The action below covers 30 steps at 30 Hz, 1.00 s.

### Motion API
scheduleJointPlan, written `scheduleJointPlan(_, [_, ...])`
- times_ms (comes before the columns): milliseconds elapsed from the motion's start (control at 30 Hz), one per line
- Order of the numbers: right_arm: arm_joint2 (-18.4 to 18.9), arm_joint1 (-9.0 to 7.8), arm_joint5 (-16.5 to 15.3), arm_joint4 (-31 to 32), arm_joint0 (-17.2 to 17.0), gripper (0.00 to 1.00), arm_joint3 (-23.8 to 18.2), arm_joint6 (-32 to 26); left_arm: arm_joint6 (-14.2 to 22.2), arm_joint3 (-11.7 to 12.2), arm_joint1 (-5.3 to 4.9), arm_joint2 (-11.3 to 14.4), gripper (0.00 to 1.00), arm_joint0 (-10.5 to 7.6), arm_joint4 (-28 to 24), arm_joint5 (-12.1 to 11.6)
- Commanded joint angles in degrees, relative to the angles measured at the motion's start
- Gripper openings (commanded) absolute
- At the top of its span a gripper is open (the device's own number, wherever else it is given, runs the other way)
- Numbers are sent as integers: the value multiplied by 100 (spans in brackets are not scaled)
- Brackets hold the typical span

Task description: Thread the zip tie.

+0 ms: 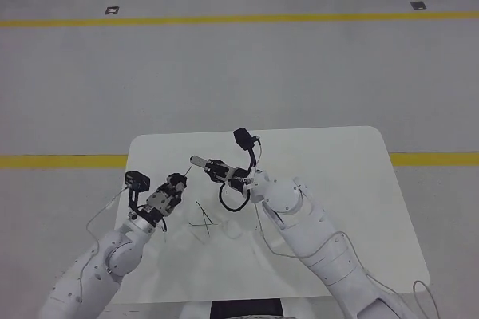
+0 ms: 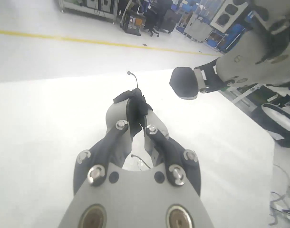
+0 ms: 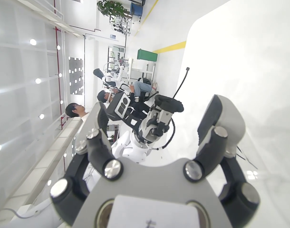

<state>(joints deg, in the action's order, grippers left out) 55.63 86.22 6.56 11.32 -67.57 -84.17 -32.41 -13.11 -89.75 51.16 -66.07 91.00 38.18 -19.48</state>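
Zip tie (image 2: 136, 81) was pinched in my left gripper (image 2: 136, 94), which was closed tight on the black strap. The free end with its small head rose past the fingertips and curved into the air above the table (image 1: 343, 151). In the top view this was left of centre in the frame, over the table's left part. The rounded left edge lay close beside my left arm, and the far edge was farther off toward the top of the frame. My right gripper (image 1: 203, 165) hung just to the right and slightly higher in the frame, spread wide and holding nothing. The tie's tip pointed toward that gap and touched neither of the fingers (image 3: 217, 111). Loose zip ties (image 1: 201, 217) lay crossed on the tabletop at lower centre, lower in the frame than both grippers. The broadest stretch of white tabletop ran toward the right of the frame, beyond my right forearm.
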Motion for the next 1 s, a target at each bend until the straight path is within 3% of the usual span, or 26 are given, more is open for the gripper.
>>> scheduleJointPlan(0, [0, 0, 0, 0, 0, 100, 0, 0, 327, -111, -156, -14, 0, -5, -622, 0])
scheduleJointPlan(133, [0, 0, 0, 0, 0, 100, 0, 0, 914, -359, -455, -17, 0, -51, -1655, 0])
scheduleJointPlan(233, [0, 0, 0, 0, 0, 100, 0, 0, 1247, -420, -589, 14, 0, -87, -1883, 0])
scheduleJointPlan(533, [0, 0, 0, 0, 0, 100, 0, 0, 1247, -420, -589, 14, 0, -87, -1883, 0])
scheduleJointPlan(667, [0, 0, 0, 0, 0, 100, 0, 0, 1571, -215, -560, -36, 0, -214, -2457, 0])
scheduleJointPlan(767, [0, 0, 0, 0, 0, 100, 0, 0, 2414, -164, -606, -269, 0, -281, -3455, 0])
scheduleJointPlan(967, [0, 0, 0, 0, 0, 100, 0, 0, 4407, -74, -732, -1155, 0, -118, -5178, 0])
